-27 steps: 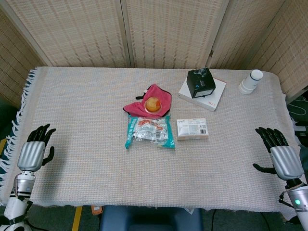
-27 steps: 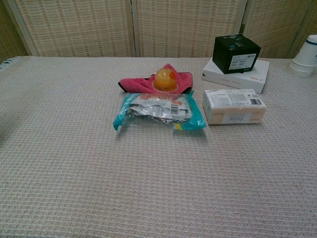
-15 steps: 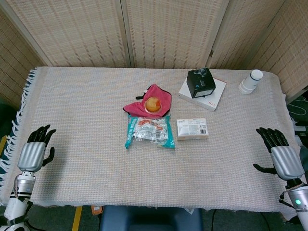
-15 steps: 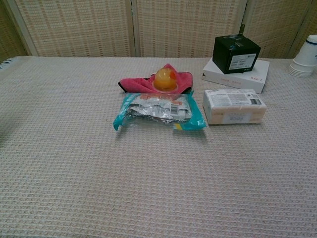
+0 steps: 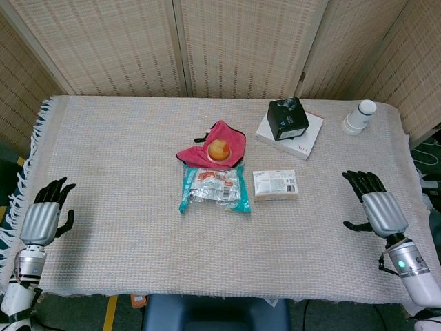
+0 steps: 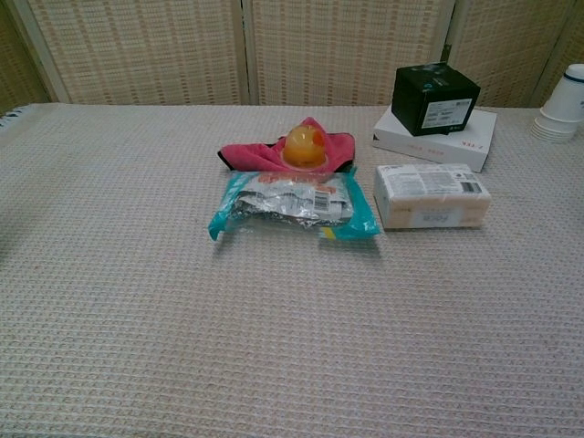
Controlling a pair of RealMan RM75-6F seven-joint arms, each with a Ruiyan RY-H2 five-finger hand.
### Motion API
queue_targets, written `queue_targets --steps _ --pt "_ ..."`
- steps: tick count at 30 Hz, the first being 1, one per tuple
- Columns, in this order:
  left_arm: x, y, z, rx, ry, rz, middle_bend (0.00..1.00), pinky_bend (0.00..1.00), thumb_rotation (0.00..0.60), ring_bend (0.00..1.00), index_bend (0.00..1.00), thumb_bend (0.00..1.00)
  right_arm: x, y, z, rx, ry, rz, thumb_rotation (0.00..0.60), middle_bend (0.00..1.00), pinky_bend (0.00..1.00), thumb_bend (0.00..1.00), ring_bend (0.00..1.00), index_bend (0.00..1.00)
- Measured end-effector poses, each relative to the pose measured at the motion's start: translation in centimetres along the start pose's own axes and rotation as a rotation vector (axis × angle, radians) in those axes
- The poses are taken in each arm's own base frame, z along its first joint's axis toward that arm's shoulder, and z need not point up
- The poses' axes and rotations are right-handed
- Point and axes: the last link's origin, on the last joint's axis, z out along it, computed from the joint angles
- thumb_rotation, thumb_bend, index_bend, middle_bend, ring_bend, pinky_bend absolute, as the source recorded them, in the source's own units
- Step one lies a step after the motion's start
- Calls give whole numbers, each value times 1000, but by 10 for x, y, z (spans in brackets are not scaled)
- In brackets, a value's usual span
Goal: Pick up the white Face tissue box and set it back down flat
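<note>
My right hand (image 5: pixel 375 209) hovers with fingers spread, holding nothing; the tissue box (image 5: pixel 275 185) lies flat well to its left, untouched. My left hand (image 5: pixel 45 215), also spread and holding nothing, hangs far off. I risk clipping the snack bag (image 5: pixel 213 188) just beyond the box, or tilting the box with an off-centre grip.

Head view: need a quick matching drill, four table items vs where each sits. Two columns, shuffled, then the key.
Things:
1. black cube box
2. orange toy
3. stack of paper cups
4. teal snack packet

Places:
A. on the pink cloth
B. far right corner of the table
C. on the flat white box
D. just left of the tissue box

Pairs: 1-C, 2-A, 3-B, 4-D
</note>
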Motion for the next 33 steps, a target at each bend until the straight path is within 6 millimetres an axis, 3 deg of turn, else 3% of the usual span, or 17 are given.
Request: queue_targets --steps 5,12,18,24,33 --pt "4 -3 -1 5 6 -10 0 111 600 0 146 548 -3 -31 51 57 -117 -41 600 45 0 0 0 0" --pt "13 -9 -1 24 31 -28 0 111 600 0 147 549 -10 -106 124 177 -259 -149 600 45 0 0 0 0" --pt "16 -10 -2 26 37 -45 0 111 600 0 147 549 -26 -147 151 200 -308 -135 600 45 0 0 0 0" --pt "18 -11 -3 26 38 -59 0 111 600 0 146 549 -40 -150 155 155 -347 -134 600 45 0 0 0 0" --pt "19 -12 -3 28 33 -67 0 111 600 0 147 549 -45 -140 159 90 -353 -141 600 45 0 0 0 0"
